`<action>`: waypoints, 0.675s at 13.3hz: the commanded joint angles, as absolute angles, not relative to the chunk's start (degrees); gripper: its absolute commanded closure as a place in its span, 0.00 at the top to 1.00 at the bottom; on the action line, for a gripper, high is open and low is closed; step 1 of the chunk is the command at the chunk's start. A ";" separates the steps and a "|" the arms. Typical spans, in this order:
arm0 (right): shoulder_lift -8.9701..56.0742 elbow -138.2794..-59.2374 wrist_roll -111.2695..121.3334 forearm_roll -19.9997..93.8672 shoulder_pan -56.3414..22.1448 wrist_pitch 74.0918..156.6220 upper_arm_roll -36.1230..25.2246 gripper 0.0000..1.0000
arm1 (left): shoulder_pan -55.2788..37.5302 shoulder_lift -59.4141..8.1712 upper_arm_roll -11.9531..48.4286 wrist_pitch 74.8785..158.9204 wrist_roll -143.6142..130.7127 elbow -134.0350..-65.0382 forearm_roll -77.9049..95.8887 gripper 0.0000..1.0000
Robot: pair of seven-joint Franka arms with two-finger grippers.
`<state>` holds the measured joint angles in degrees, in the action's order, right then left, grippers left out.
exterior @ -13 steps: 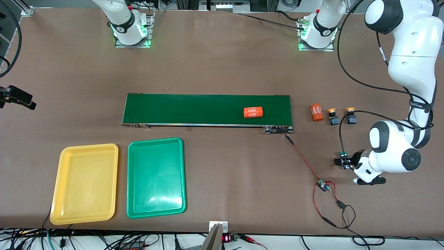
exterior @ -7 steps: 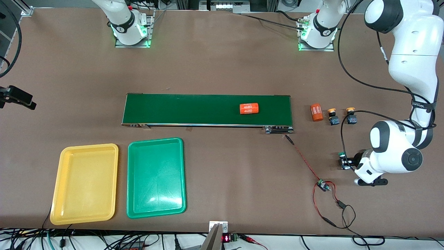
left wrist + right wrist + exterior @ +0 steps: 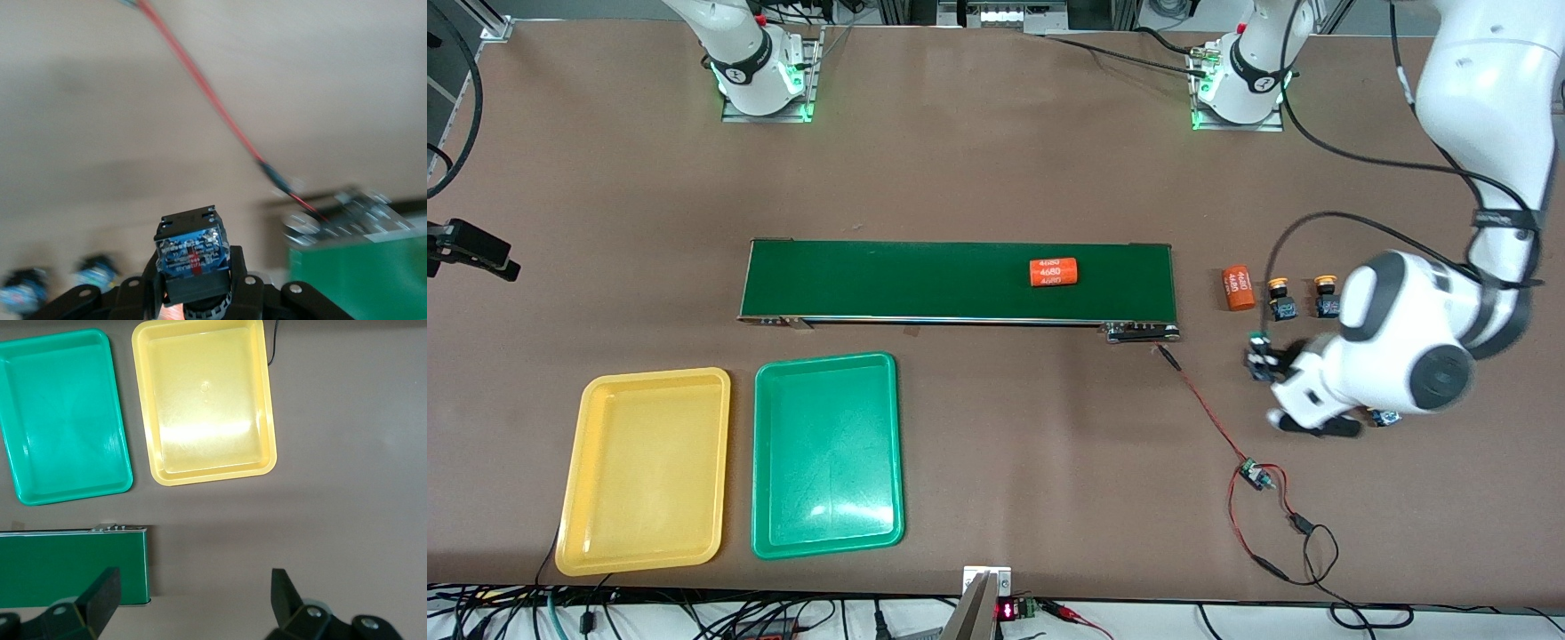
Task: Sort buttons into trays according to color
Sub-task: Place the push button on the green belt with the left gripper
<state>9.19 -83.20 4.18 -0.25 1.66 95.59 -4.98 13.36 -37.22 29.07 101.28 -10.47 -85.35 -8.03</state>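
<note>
left gripper [image 3: 1263, 363]: jaws clamp boxy green button [image 3: 192, 250] | right gripper [image 3: 193, 597]: jaws spread

Left pincer [image 3: 1258, 364] clamps seemingly green-capped button [image 3: 1259, 353] above table; two yellow buttons [image 3: 1280, 299] beside.
</note>
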 commanded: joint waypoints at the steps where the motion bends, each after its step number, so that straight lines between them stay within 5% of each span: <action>1: 8.53 -83.76 4.22 0.70 1.93 95.71 -4.83 1.00 | 13.45 -33.14 35.74 102.48 -19.82 -94.02 -9.14 0.35; 6: 8.53 -83.76 4.22 0.70 1.93 95.71 -4.83 1.00 | 12.30 -27.96 40.17 117.57 -30.24 -110.45 -9.23 0.35; 9: 8.53 -83.76 4.22 1.49 2.02 95.80 -4.83 1.00 | 11.78 -28.04 40.17 119.08 -30.59 -111.71 -9.23 0.42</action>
